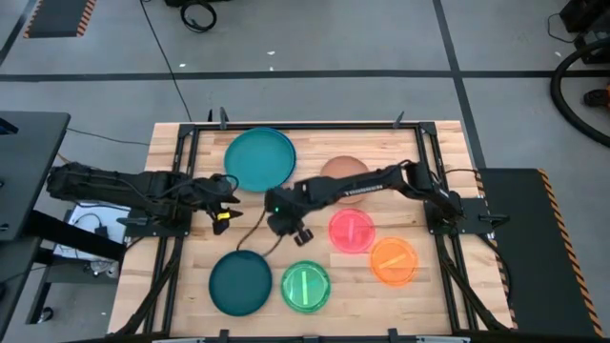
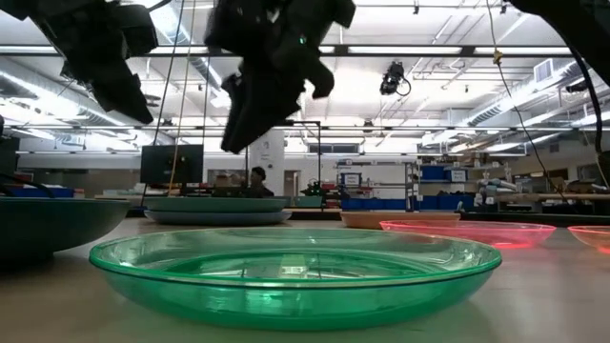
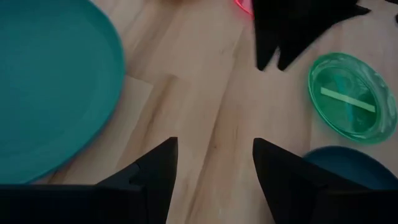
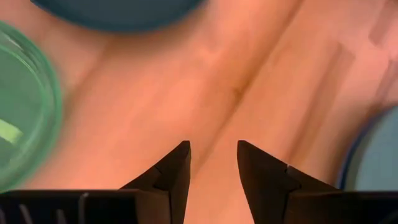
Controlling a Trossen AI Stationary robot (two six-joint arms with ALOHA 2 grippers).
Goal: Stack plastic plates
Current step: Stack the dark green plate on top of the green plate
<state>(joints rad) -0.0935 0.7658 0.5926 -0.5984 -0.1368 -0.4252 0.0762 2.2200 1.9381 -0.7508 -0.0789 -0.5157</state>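
Observation:
Seven plates lie flat on the wooden table, one of them under the large teal plate. The large teal plate is at the far side, and the tan-brown plate beside it is partly under my right arm. The dark teal plate and the small green plate lie near the front edge. The pink plate and the orange plate lie to the right. My left gripper hangs open over bare wood between the two teal plates. My right gripper is open above bare wood left of the pink plate, touching nothing.
A black frame runs around the table top, and both arms reach in from the sides toward the middle. Bare wood shows beneath both grippers. In the low view the green plate fills the foreground, with a room behind.

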